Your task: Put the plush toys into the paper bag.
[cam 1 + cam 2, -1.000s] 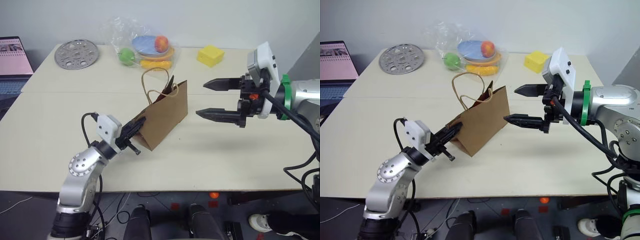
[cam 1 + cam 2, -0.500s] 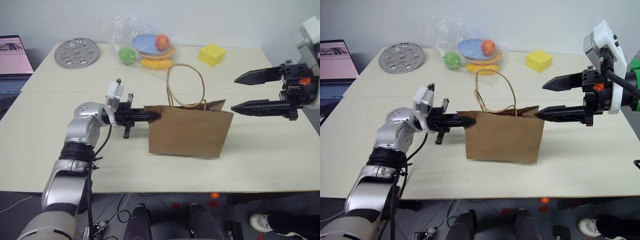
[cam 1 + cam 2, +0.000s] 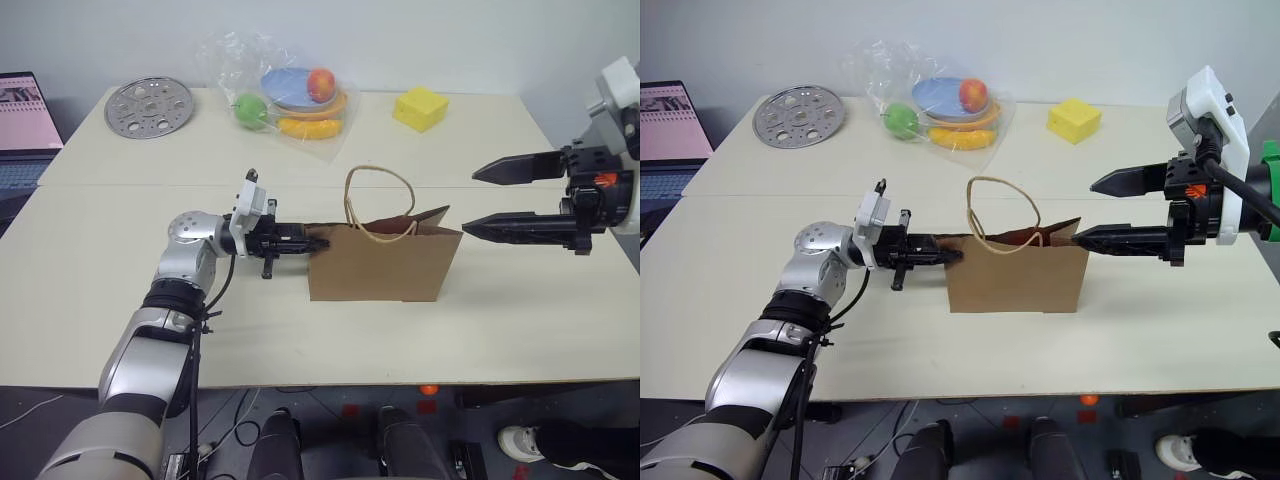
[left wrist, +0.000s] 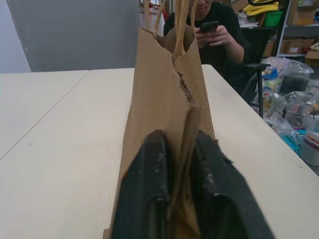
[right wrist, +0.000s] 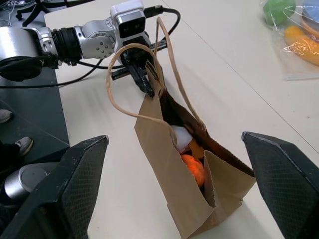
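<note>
The brown paper bag [image 3: 380, 265] stands upright on the table, mouth open, with one loop handle [image 3: 378, 190] up. Down inside it, the right wrist view shows the plush toys: the orange carrot [image 5: 193, 168] and, beside it, the white one [image 5: 180, 137]. My left gripper [image 3: 322, 243] lies level at the bag's left end. Its fingers [image 4: 154, 174] press on either side of the end fold, so it is closed. My right gripper [image 3: 470, 202] hovers wide open just off the bag's right end, clear of the paper and holding nothing.
At the back of the table lie a clear plastic bag with fruit and plates [image 3: 290, 95], a yellow sponge block [image 3: 420, 108] and a perforated metal disc [image 3: 148, 107]. A laptop [image 3: 25, 125] sits at the far left. A person [image 4: 209, 35] sits beyond the table's end.
The bag went from tilted to upright, then came down to stand on the table. My left gripper, shut on its end fold, has stayed closed. The right gripper drew back to the right.
</note>
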